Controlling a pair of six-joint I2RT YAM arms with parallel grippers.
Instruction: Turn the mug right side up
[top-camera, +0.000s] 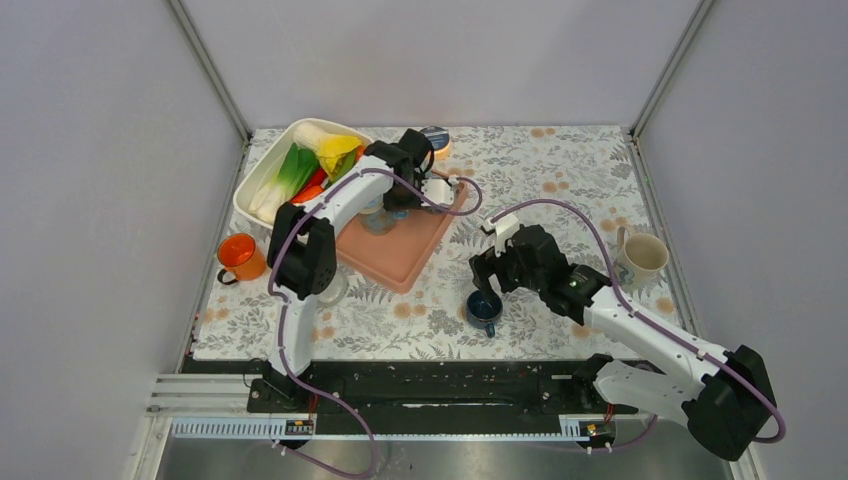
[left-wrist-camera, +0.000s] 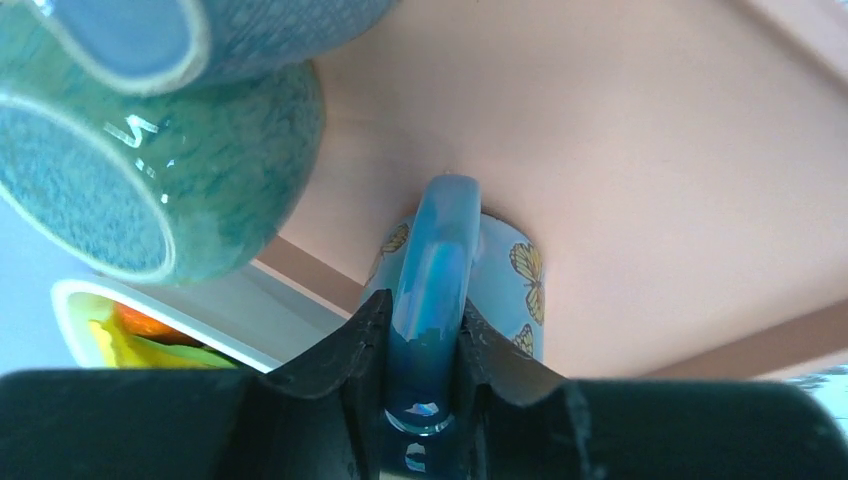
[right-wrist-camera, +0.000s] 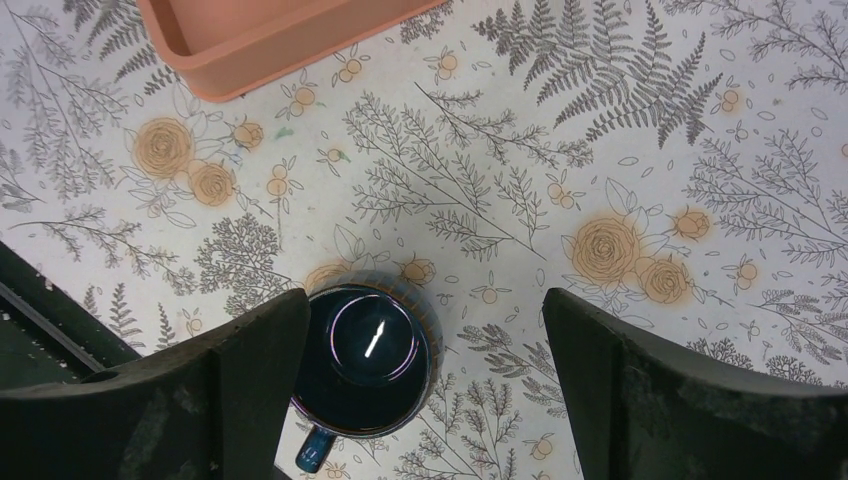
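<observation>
Blue-glazed handle (left-wrist-camera: 435, 260) of the butterfly mug (left-wrist-camera: 505, 285), pinched between the two fingers (left-wrist-camera: 350, 350) of the left pincer (left-wrist-camera: 420, 335). The mug sits on the salmon tray (left-wrist-camera: 650, 150). Its mouth and base are cut off by the fingers and the frame edge, so whether it stands upright or inverted cannot be told. From the top camera the left arm covers both this mug and the pincer. Two teal vessels (left-wrist-camera: 200, 170) crowd the upper left of the wrist view, only partly in frame. A corner of the white tub (left-wrist-camera: 250, 305) holding vegetables shows behind them.

Right pincer (right-wrist-camera: 425, 310), fingers spread wide, hangs over the floral bench (top-camera: 560, 170) and grips nothing. Below it, nearer the left finger, stands the dark blue mug (right-wrist-camera: 370, 360), mouth up, a glint in its well; its handle is wholly in view just above the bottom edge of the frame.

At the bench margins: an orange cup (top-camera: 240, 257) on the left and a cream mug (top-camera: 640, 255) on the right, both well apart from the pincers
</observation>
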